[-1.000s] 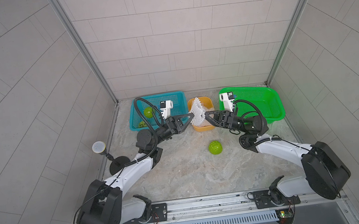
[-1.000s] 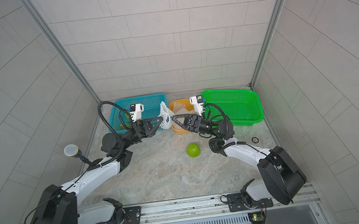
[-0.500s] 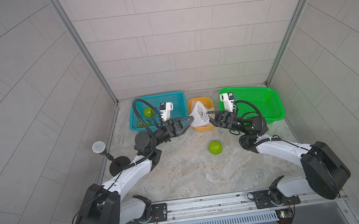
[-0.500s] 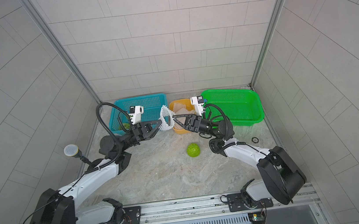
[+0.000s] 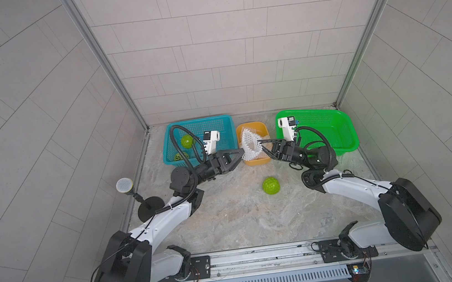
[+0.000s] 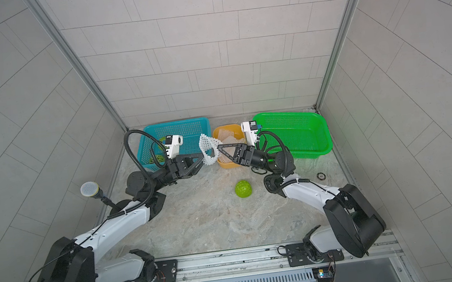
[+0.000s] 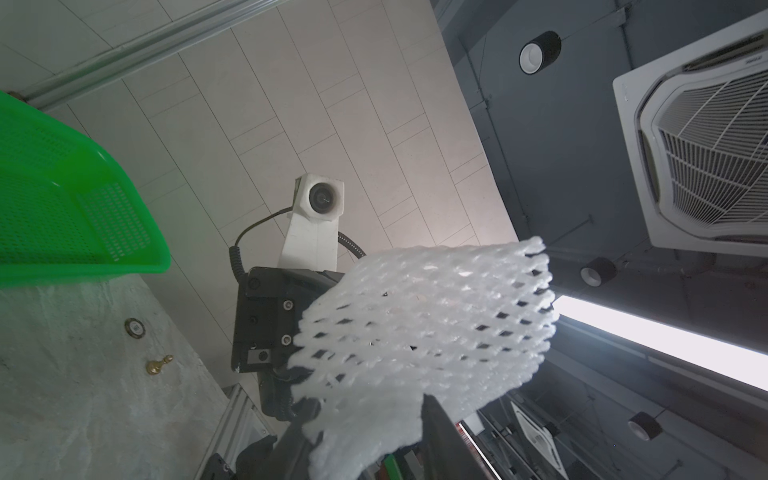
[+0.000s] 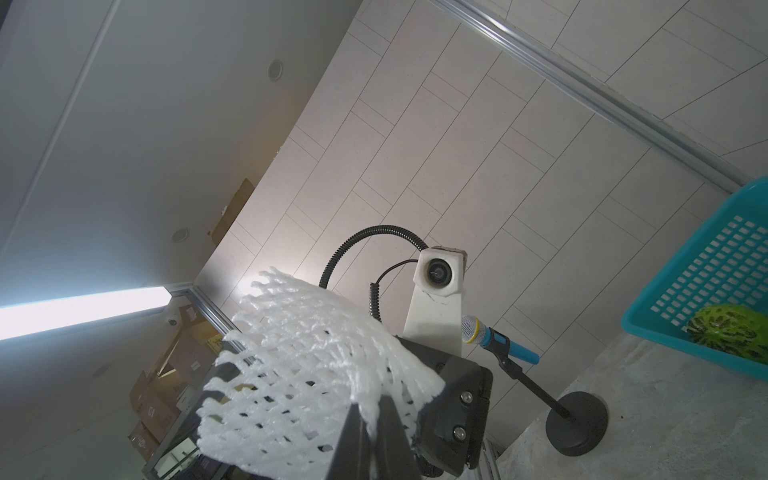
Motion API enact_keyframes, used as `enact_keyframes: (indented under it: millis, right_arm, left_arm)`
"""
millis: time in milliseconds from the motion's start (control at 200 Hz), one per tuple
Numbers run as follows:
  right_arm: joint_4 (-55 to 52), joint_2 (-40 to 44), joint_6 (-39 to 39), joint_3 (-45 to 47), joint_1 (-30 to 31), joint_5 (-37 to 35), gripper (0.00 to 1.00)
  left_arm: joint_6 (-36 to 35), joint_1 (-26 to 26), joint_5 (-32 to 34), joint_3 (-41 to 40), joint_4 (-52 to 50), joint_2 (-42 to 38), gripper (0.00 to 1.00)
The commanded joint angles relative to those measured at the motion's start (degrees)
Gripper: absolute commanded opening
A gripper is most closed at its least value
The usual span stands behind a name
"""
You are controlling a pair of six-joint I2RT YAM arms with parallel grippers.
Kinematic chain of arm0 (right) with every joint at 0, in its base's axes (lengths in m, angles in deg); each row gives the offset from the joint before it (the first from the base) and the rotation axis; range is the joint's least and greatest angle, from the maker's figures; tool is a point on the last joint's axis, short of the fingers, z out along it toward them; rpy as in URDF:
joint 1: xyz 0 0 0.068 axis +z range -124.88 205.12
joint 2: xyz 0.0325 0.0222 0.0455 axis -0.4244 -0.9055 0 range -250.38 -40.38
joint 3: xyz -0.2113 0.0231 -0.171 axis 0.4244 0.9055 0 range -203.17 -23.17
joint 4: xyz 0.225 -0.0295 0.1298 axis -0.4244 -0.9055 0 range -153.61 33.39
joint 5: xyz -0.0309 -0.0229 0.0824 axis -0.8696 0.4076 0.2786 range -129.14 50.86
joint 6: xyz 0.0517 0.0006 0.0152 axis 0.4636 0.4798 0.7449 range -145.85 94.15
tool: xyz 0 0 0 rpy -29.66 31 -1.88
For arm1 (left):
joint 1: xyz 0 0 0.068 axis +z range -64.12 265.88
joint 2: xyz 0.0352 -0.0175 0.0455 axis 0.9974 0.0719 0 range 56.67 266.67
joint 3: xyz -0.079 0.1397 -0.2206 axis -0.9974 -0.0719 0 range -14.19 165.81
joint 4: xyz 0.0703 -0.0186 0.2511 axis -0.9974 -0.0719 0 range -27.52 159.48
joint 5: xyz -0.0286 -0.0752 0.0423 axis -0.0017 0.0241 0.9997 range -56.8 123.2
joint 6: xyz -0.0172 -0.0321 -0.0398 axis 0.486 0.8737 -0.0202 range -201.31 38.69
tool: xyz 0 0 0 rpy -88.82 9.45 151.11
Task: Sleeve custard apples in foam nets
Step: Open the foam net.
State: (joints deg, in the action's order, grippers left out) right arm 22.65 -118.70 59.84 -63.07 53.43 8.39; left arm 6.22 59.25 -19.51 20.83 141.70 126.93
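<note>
Foam net point(image 5: 249, 144) is clenched by the right pincer point(image 5: 260, 143) at frame centre; the left pincer point(image 5: 241, 153) is parted — soft mesh may be snagged or dropped — single-edge hold.

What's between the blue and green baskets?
An orange bin holding foam nets, with one net held up near it by the right gripper; both top views.

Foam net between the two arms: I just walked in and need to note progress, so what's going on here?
The right gripper is shut on one edge of a white foam net, holding it up near the orange tub. The left gripper is at the net's opposite edge with its jaws open. No fruit is sleeved yet: one custard apple lies on the table, and two more sit in the blue basket.
</note>
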Motion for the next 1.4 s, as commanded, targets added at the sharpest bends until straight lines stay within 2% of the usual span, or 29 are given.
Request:
enact_keyframes:
  millis: [0, 65, 200, 310, 490, 726, 986, 1256, 1396]
  right_arm:
    - [2.3, 1.4, 0.4, 0.6, -0.1, 0.5, 0.05]
    - [2.3, 1.2, 0.4, 0.6, -0.2, 0.5, 0.05]
    - [2.3, 1.2, 0.3, 0.6, -0.2, 0.5, 0.04]
    - [2.3, 1.9, -0.1, 0.5, -0.3, 1.0, 0.04]
    - [2.4, 2.2, -0.2, 1.3, -0.2, 2.8, 0.04]
    - [2.3, 5.1, -2.4, 3.6, -0.2, 6.8, 0.03]
    - [2.4, 2.9, -3.0, 2.3, 0.1, 8.0, 0.03]
    - [2.3, 1.0, -3.0, -1.6, 0.4, 8.4, 0.02]
    - [2.3, 0.3, -3.1, -1.4, 0.0, 8.4, 0.01]
  left_arm:
    - [-0.4, -0.5, -1.0, -0.4, 3.3, -1.6, 0.55]
    - [-0.5, -0.6, -1.0, -0.1, 3.3, -1.7, 0.56]
    - [-0.4, -0.8, -0.9, -0.3, 3.3, -2.1, 0.48]
    - [-0.5, -0.7, -1.3, -0.5, 3.3, -2.2, 0.6]
    - [-0.3, -0.7, 0.1, -0.8, 3.4, -1.9, 0.56]
    - [0.3, -0.8, 0.0, 1.0, 3.3, -1.8, 0.82]
    - [0.3, -2.5, -2.8, 1.0, 3.3, -0.8, 0.88]
    - [0.5, -3.3, -4.2, 1.1, 3.3, -0.7, 0.89]
    - [0.6, -3.3, -4.6, 1.2, 3.4, -1.3, 0.78]
